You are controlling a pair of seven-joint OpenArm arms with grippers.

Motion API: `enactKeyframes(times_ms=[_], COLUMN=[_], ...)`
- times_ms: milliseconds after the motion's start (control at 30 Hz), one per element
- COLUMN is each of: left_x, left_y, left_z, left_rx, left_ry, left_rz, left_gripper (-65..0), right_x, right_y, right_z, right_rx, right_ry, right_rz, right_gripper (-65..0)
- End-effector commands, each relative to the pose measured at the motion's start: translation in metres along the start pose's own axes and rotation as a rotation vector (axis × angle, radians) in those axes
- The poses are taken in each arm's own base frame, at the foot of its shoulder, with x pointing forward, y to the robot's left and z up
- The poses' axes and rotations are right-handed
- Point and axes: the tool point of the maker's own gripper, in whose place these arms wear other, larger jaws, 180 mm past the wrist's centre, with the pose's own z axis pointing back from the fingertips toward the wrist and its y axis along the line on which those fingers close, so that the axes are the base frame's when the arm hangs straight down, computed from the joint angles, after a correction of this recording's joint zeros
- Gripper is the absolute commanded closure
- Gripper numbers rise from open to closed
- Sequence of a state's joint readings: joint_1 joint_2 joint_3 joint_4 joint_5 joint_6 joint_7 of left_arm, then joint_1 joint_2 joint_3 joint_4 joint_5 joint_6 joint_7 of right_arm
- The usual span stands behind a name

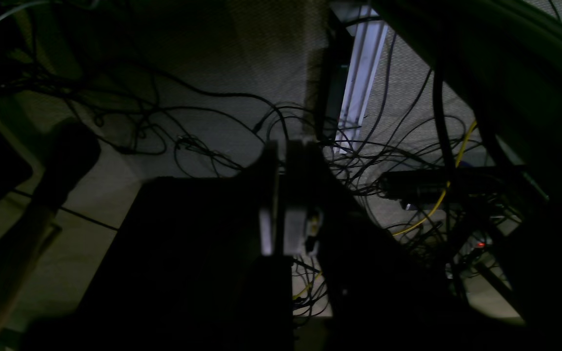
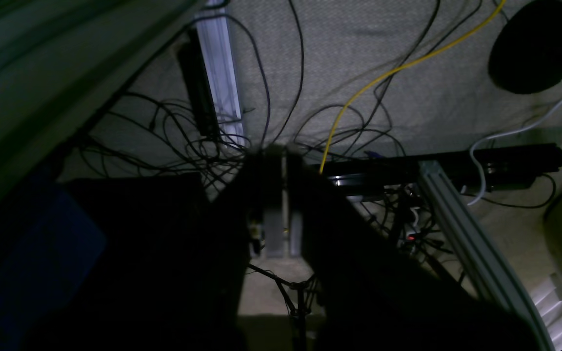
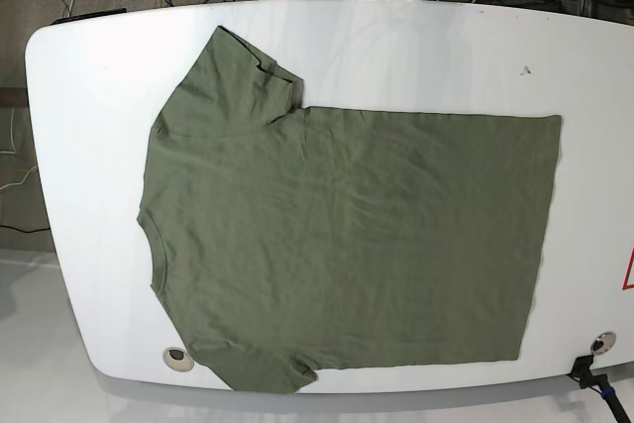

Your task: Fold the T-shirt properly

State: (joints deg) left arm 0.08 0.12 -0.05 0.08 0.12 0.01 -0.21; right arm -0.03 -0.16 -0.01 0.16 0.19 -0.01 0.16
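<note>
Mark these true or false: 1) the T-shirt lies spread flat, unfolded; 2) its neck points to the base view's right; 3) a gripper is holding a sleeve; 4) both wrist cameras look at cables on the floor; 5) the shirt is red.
1) True: the T-shirt lies flat on the white table.
2) False: the collar is at the left, the hem at the right.
3) False: no gripper touches the shirt.
4) True: each view shows tangled cables, including a yellow cable.
5) False: it is olive green.
</note>
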Motion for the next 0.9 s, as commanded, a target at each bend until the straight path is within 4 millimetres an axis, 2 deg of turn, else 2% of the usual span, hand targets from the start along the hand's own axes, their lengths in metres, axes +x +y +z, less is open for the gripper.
enactKeyframes(times_ms=[0,867], left_x=[0.0064,0.0007], left_y=[-0.0023,-0.0010], left_z=[0.0001,-0.0001], left_rx=[-0.002,0.004], left_ry=[-0.016,-0.015], left_rz=[0.015,-0.001], left_gripper=[-0.3,-0.4], right_x=[0.0036,0.0033], right_y=[0.0014,-0.0015], right_z=[0.0001,0.0000], right_rx=[0.012,0.003], right_ry=[-0.012,-0.025], right_rz=[-0.009,-0.003], right_gripper=[-0.2,0.0])
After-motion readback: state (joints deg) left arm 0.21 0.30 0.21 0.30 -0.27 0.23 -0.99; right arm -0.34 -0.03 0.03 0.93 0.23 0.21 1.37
